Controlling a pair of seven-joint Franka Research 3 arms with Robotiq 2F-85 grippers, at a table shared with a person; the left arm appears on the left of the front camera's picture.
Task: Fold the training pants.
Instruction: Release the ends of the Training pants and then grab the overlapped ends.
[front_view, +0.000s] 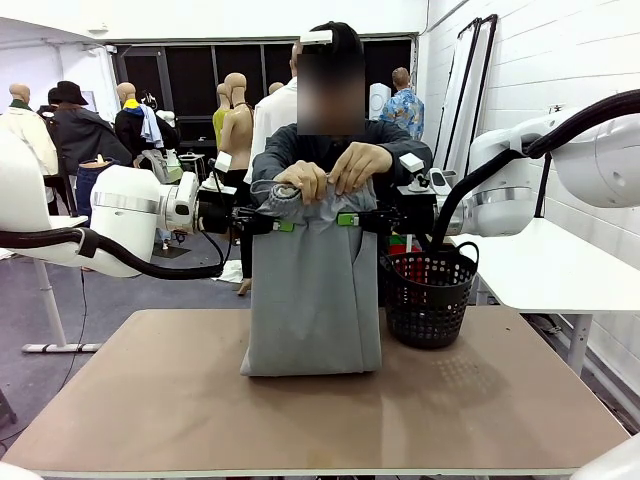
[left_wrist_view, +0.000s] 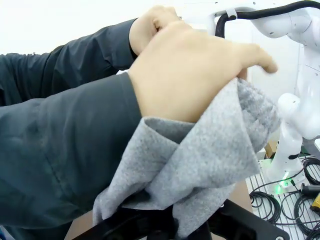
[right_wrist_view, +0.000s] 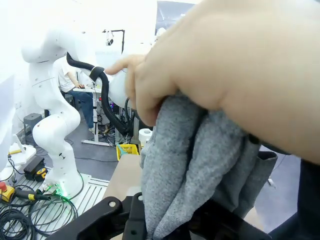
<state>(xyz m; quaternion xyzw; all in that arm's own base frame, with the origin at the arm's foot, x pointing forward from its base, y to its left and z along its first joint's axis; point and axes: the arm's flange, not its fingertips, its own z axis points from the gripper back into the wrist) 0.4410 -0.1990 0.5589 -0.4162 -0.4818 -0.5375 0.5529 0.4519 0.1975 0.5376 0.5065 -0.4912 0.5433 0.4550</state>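
The light grey training pants (front_view: 315, 290) hang in a folded panel over the middle of the table, their lower edge resting on the tabletop. My left gripper (front_view: 283, 224) is shut on the upper left corner and my right gripper (front_view: 348, 219) is shut on the upper right corner. The person's hands (front_view: 345, 168) pinch the bunched waistband just above both grippers. In the left wrist view grey cloth (left_wrist_view: 210, 150) rises from my left gripper (left_wrist_view: 185, 226) under a hand (left_wrist_view: 190, 70). In the right wrist view the cloth (right_wrist_view: 185, 165) rises from my right gripper (right_wrist_view: 160, 222) beneath a hand (right_wrist_view: 240, 65).
A black mesh basket (front_view: 430, 300) stands on the table just right of the pants. The brown tabletop (front_view: 150, 400) is bare in front and to the left. A white side table (front_view: 560, 270) stands to the right. The person stands at the far edge.
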